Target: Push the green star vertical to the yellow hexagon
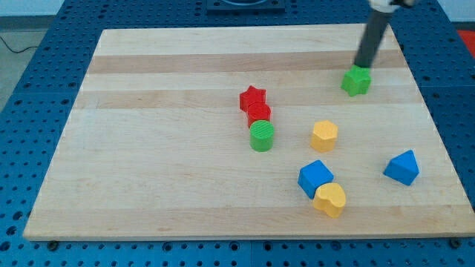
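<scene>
My tip (360,67) touches the top edge of the green star (356,81), near the bench's (171,185) upper right.

The rod carries no claw, so nothing opens or shuts. No writing or containers can be made out. The star's pointing is too small to tell. The yellow hexagon (324,136) lies below and slightly left of it, well apart. Mid-board, a red star (252,97), red cylinder (259,113) and green cylinder (261,136) form a touching column. A blue cube (315,178) touches a yellow heart (330,199); a blue block (401,167) sits alone at right.
</scene>
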